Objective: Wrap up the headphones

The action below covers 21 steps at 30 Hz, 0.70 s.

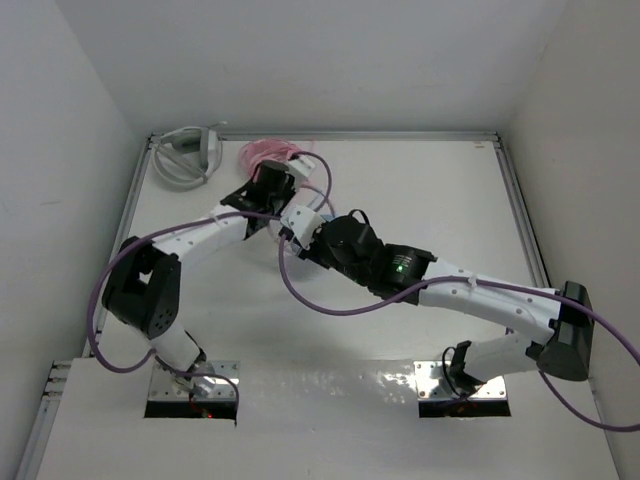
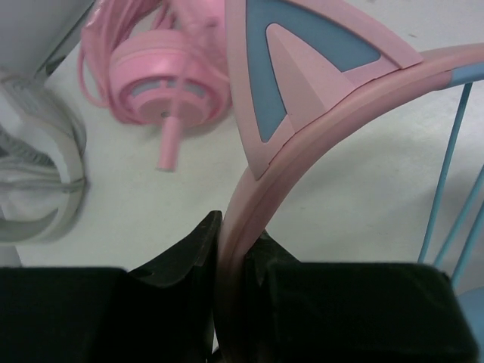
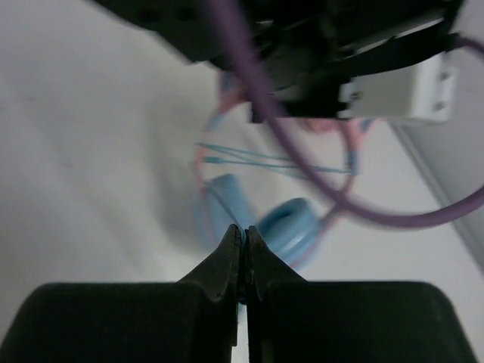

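Note:
The headphones show in the left wrist view as a pink headband [image 2: 302, 174] with a pink-and-blue cat ear [image 2: 302, 68]. My left gripper [image 2: 234, 231] is shut on that headband and holds it up. Thin light-blue cable strands [image 2: 446, 174] run down the right. In the right wrist view the two light-blue ear cups [image 3: 291, 227] hang below the headband, with cable strands [image 3: 265, 159] stretched across it. My right gripper [image 3: 243, 231] is shut, and the thin cable runs into its tips. In the top view both grippers meet at the back middle: left [image 1: 262, 190], right [image 1: 290, 232]. The headphones are hidden under them.
All-pink headphones [image 1: 265, 152] lie at the back, just behind my left gripper, and also show in the left wrist view [image 2: 162, 76]. Grey-white headphones [image 1: 185, 152] lie in the back left corner. Purple arm cables [image 1: 330, 300] loop over the table. Walls close in the back and sides.

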Available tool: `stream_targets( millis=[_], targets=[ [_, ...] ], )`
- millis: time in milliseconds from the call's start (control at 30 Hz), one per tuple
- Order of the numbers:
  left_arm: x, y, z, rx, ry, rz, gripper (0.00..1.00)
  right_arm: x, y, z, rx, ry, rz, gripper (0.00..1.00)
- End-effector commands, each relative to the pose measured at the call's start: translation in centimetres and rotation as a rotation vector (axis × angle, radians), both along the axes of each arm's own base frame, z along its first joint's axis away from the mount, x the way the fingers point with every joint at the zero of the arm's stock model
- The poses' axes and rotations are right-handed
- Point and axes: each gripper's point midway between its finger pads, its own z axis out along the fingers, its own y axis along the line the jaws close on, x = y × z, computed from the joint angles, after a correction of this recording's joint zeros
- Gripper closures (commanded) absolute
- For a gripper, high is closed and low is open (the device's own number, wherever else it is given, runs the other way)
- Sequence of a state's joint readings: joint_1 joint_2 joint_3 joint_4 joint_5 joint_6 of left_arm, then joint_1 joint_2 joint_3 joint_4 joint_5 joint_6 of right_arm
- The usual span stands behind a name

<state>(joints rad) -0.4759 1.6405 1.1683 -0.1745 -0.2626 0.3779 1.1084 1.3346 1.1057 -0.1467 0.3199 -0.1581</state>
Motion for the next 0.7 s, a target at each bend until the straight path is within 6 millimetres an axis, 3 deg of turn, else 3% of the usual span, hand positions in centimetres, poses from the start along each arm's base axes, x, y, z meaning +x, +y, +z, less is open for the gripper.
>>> stream_targets(
  millis=[0, 133, 267, 333, 400, 667],
  targets=[
    [-0.7, -2.8, 2.7, 0.088, -0.145, -0.144, 1.0, 4.1, -5.4, 4.3, -0.1, -0.2, -0.257, 1.0],
    [-2.2, -3.8, 1.4, 0.092, -0.085, -0.194, 1.0, 7.2, -9.1, 5.8, -0.142, -0.276, -0.4, 1.0],
    [-4.2, -5.1, 0.5, 0.018, 0.02, -0.254, 1.0, 10.2, -13.4, 5.2, -0.123, -0.271, -0.513, 1.0],
    [-5.4, -5.8, 0.0, -0.026, 0.077, -0.285, 1.0, 10.9, -14.4, 5.3, -0.068, -0.251, -0.527, 1.0],
    [-6.0, -6.3, -0.4, -0.047, 0.105, -0.3, 1.0, 10.9, -14.2, 5.3, -0.038, -0.239, -0.509, 1.0],
    [-8.0, -10.3, -2.7, -0.286, 0.393, -0.326, 1.0, 7.9, -6.4, 5.3, 0.132, -0.154, -0.156, 1.0]
  ],
)
